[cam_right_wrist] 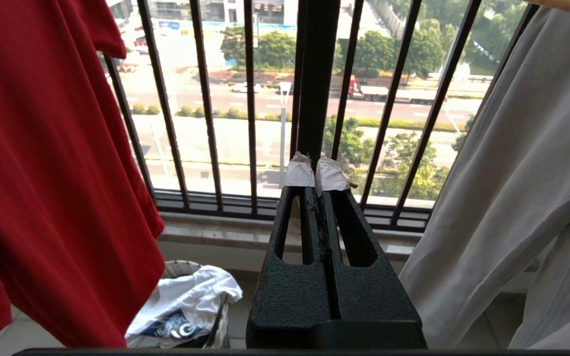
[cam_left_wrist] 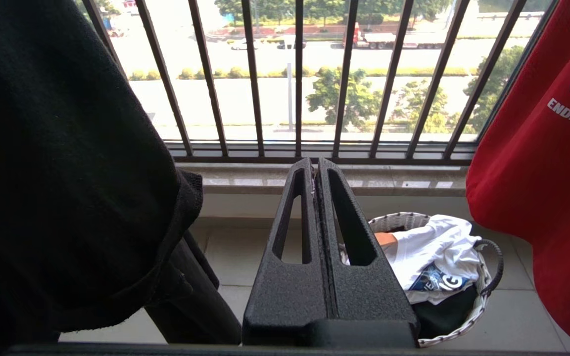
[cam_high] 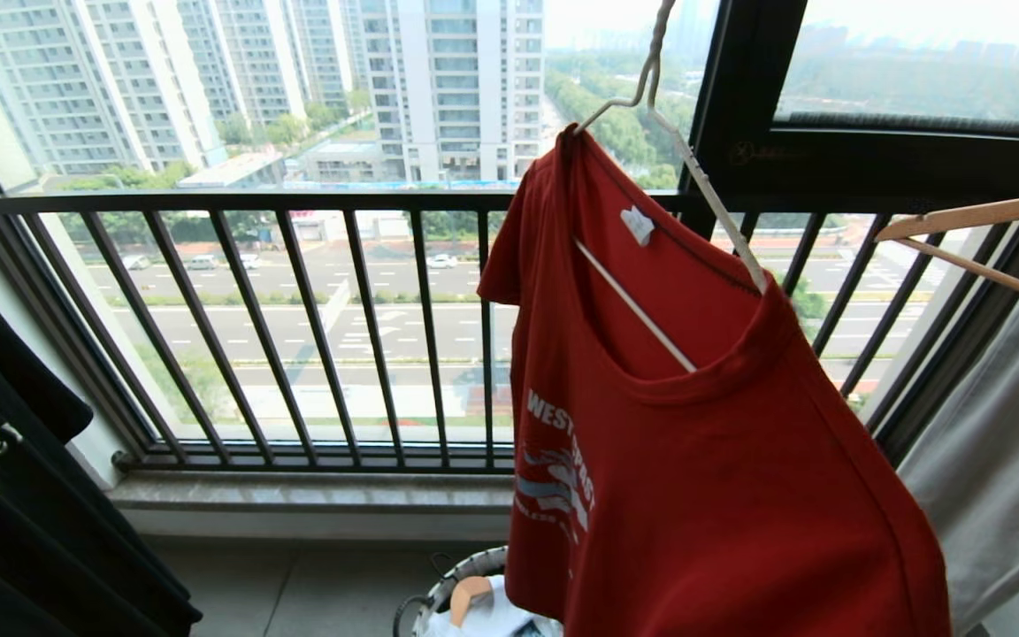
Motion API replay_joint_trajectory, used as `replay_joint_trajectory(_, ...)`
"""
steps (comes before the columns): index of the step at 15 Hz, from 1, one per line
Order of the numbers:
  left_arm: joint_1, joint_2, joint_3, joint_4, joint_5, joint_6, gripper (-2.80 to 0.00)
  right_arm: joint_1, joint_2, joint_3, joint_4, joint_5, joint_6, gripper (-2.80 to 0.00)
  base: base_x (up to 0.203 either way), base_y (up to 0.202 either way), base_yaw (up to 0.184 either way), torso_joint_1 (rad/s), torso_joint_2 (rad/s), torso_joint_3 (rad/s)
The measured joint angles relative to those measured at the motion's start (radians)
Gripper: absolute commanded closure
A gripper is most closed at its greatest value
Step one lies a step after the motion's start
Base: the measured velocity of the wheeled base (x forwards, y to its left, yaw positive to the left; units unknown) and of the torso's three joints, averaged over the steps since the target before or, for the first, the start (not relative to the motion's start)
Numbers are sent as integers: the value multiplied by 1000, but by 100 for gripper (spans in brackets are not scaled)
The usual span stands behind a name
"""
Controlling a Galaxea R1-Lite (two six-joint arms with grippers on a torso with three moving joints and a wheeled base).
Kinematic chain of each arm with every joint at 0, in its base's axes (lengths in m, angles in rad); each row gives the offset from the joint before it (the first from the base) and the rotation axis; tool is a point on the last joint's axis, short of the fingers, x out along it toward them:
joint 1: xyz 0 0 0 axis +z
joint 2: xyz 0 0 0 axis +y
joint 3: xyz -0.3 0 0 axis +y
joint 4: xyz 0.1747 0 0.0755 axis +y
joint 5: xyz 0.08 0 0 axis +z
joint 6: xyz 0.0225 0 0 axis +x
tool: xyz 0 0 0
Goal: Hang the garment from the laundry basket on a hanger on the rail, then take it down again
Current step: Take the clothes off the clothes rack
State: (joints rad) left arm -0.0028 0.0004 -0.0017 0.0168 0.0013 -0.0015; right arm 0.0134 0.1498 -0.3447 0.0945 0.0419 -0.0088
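Fingers [cam_right_wrist: 309,173] of both grippers closed, empty; red T-shirt [cam_high: 722,460] hangs apart on hanger [cam_high: 695,168].

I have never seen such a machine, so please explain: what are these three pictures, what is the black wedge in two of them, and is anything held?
A two-armed robot took them. One camera sits on its head; the others sit on each wrist. The black wedges are its end effectors: the left end effector and the right end effector, both shut, holding nothing. The red T-shirt hangs on a thin white hanger. On the floor stands a woven laundry basket with a white T-shirt inside. A black garment hangs beside it.
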Motion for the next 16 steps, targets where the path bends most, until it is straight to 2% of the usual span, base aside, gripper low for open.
replay_joint_trajectory(4,0,0,0,0,0,0,0,1,302,-305,18,92,1,0,0,0,0,0,0,0)
replay_joint_trajectory(7,1,0,0,0,0,0,0,42,566,-621,85,147,3,0,0,0,0,0,0,0)
replay_joint_trajectory(8,1,0,0,0,0,0,0,85,649,-719,119,144,5,0,0,0,0,0,0,0)
replay_joint_trajectory(10,1,0,0,0,0,0,0,252,805,-876,185,79,9,0,0,0,0,0,0,0)
replay_joint_trajectory(12,1,0,0,0,0,0,0,459,943,-999,213,-74,30,0,0,0,0,0,0,0)
replay_joint_trajectory(13,1,0,0,0,0,0,0,550,1012,-1074,221,-174,43,-280,0,0,0,0,0,0)
replay_joint_trajectory(15,1,0,0,0,0,0,0,659,1125,-1205,235,-340,60,-280,0,0,0,0,0,0)
replay_joint_trajectory(16,1,0,0,0,0,0,0,701,1170,-1247,241,-397,64,-280,0,0,0,0,0,0)
